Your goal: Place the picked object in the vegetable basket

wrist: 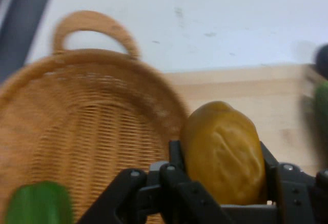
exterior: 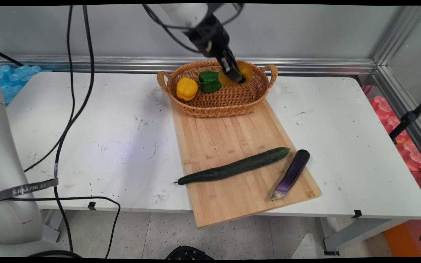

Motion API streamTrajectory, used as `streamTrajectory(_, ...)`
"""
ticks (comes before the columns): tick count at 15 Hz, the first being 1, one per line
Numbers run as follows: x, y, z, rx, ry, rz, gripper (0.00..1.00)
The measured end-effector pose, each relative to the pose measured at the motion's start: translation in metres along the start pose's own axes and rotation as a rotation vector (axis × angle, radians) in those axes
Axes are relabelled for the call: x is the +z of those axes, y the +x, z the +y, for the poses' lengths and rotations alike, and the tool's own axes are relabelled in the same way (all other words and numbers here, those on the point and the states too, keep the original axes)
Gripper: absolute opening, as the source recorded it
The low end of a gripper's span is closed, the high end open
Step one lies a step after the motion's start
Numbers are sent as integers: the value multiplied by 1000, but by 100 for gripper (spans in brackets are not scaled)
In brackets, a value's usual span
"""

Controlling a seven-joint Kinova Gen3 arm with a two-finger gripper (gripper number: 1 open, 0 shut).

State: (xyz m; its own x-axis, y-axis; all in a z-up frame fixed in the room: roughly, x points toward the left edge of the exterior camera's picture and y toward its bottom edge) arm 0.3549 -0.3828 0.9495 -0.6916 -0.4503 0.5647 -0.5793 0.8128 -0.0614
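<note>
Your gripper (exterior: 236,77) is clamped on an orange-yellow pepper (wrist: 224,152), one finger on each flank, and holds it over the 2 o'clock part of the wicker basket (exterior: 210,106). From the hand view the pepper sits squarely between the two black fingers (wrist: 177,157), so the hold looks firm; it hangs well above the basket floor.

Inside the basket, a yellow pepper (exterior: 186,88) lies at 9 o'clock and a green pepper (exterior: 209,81) just beside it toward the centre, both apart from the gripper. The basket stands at the 12 o'clock end of a wooden cutting board (exterior: 239,142), probably so produce can be moved between the two. A cucumber (exterior: 234,166) and a purple eggplant (exterior: 291,174) lie near the board's 6 o'clock end, close together, well apart from the basket.

In the main view the gripper covers much of the held pepper. The hand view cuts off the green pepper at the bottom left and blurs the vegetables at the right edge.
</note>
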Motion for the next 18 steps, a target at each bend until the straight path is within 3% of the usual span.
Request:
streamTrajectory(4, -8, 3, -33, -33, 61, 22, 0)
streamTrajectory(8, 2, 8, -61, -31, 95, 27, 0)
streamTrajectory(13, 47, 13, -97, 11, 116, 3, 0)
streamTrajectory(18, 98, 12, -119, 55, 103, -34, 0)
